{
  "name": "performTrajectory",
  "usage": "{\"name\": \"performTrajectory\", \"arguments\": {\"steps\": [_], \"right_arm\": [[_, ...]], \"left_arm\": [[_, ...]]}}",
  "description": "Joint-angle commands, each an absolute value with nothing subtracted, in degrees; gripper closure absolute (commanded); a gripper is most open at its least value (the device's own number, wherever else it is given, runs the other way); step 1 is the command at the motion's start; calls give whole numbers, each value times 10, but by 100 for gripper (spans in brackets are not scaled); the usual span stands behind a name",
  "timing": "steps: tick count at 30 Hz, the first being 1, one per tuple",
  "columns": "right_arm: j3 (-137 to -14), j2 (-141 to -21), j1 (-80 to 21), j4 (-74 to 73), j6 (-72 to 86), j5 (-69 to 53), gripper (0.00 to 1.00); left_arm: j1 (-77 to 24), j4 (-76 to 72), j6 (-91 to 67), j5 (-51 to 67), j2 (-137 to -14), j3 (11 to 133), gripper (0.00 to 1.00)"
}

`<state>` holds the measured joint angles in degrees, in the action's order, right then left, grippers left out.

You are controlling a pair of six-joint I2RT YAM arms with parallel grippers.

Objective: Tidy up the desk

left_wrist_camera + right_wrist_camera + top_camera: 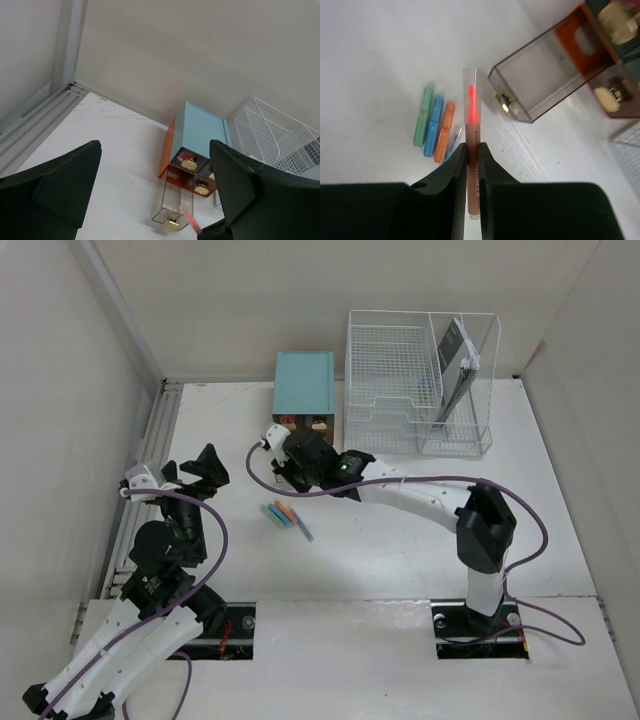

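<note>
The white desk carries a teal drawer box at the back. Its clear lower-left drawer is pulled out with nothing inside. My right gripper is shut on a brownish pen with a red tip under a clear cap, held above the desk just left of the drawer's gold knob. Green, blue and orange markers lie side by side on the desk. My left gripper hangs open over the desk's left side, holding nothing.
A white wire-mesh rack stands right of the drawer box, with a dark booklet upright in its right slot. Silver rails line the desk's left edge. Walls enclose three sides. A thin blue stick lies beside the orange marker.
</note>
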<state>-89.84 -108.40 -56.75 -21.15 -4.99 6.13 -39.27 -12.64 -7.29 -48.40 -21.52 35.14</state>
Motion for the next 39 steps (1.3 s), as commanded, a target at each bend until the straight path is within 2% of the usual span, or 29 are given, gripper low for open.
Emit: {"name": "performTrajectory", "arguments": {"steps": [1,9,16,39], "right_arm": [[-956,-1056,-576,-219,-73,103,96],[-1111,-1158,-570,-245,-113,170,96],[-1165,-1211,-553,-229,-70,224,96],[-1201,-1296,-514,-243,-9,207,96]], "left_arm": [[-392,-148,-65,-475,-210,348,13],[-392,-148,-65,-475,-210,348,13],[-392,-148,-70,-475,-205,348,13],[-392,-142,-70,-469,-200,348,13]]}}
